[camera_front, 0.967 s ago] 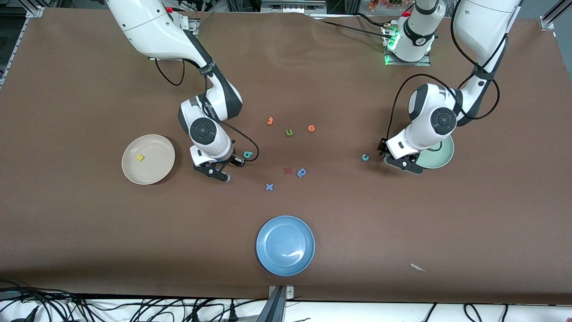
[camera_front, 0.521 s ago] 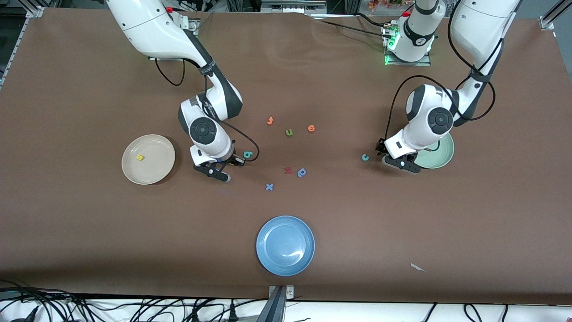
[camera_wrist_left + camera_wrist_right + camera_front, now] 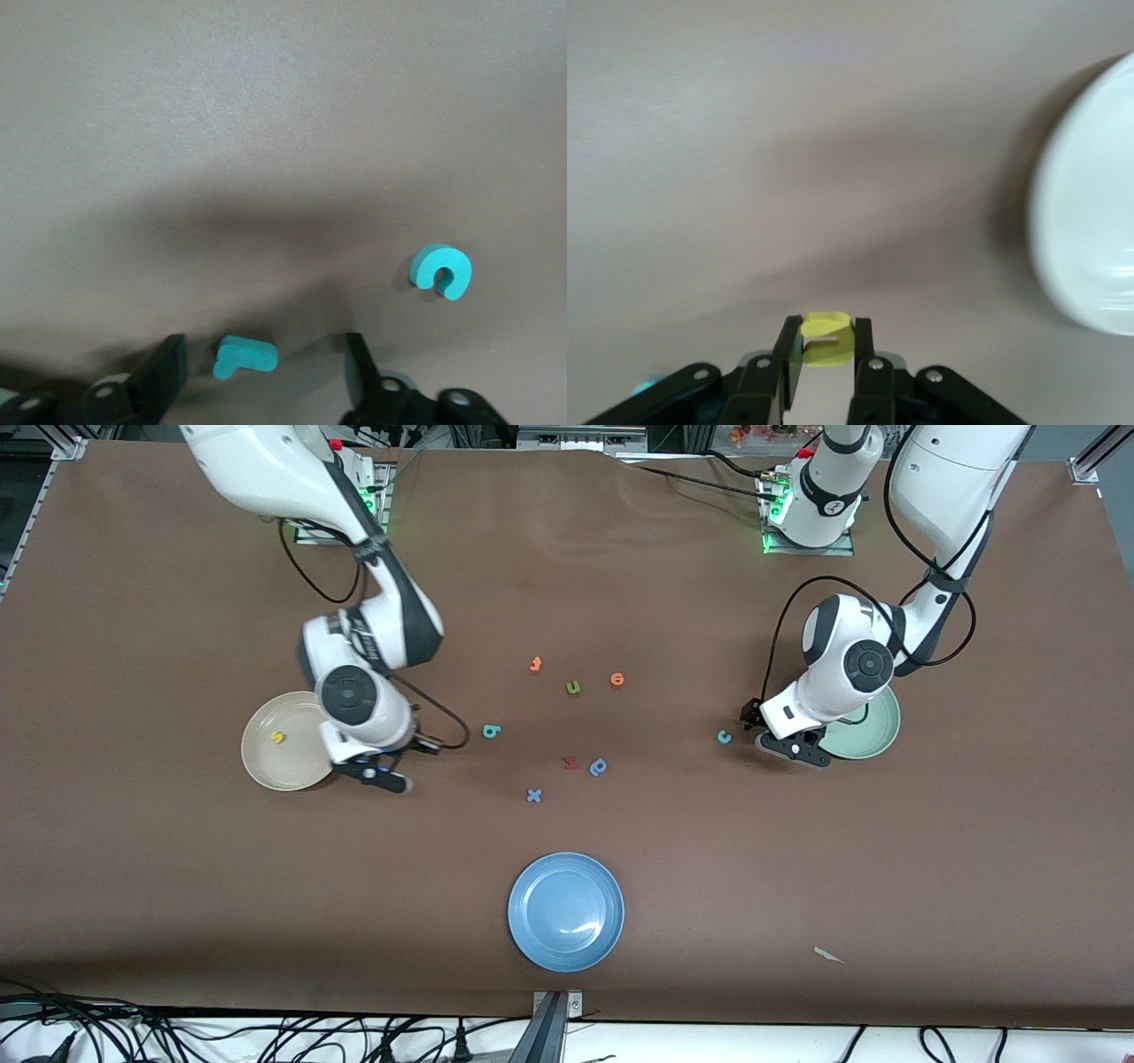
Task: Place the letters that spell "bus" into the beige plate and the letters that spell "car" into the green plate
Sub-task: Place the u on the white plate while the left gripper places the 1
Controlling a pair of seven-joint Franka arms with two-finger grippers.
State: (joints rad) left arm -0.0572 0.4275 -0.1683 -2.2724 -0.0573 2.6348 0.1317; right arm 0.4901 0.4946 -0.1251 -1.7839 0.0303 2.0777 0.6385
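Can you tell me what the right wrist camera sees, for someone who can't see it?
The right gripper is shut on a small yellow letter, held above the brown table. Part of the beige plate shows at one edge.

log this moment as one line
right gripper: shut on yellow letter, beside beige plate | left gripper: open over teal r

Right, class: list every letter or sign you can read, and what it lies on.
"s", yellow: in the beige plate.
"b", teal: on the table.
"c", teal: on the table.
"r", teal: on the table.
"u", olive: on the table.
"x", blue: on the table.
Orange letters, red letter, dark blue letter: too small to read.
Yellow letter in the right gripper: unreadable.
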